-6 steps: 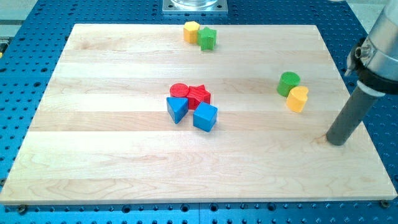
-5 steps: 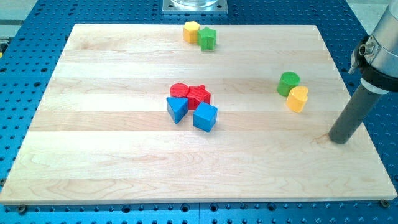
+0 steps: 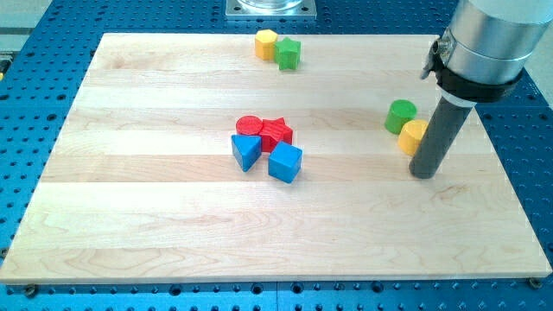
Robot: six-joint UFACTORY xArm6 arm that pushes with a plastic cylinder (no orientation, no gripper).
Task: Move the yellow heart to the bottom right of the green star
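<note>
The yellow heart point(image 3: 411, 136) lies at the view's right, touching the lower right of a green cylinder point(image 3: 400, 115). The green star point(image 3: 289, 53) sits near the board's top edge, far up and to the left of the heart, with a yellow hexagon point(image 3: 266, 43) touching its left side. My tip point(image 3: 423, 174) rests on the board just below and slightly right of the yellow heart. The dark rod rises in front of the heart's right edge and hides it. I cannot tell whether the rod touches the heart.
A cluster sits at the board's middle: a red cylinder point(image 3: 249, 126), a red star point(image 3: 276, 132), a blue triangle point(image 3: 245, 151) and a blue cube point(image 3: 285, 161). The wooden board point(image 3: 155, 216) lies on a blue perforated table. A metal base point(image 3: 270, 8) stands at the top.
My tip has moved left and slightly up, from near the board's right edge to just below the yellow heart. No block has visibly moved.
</note>
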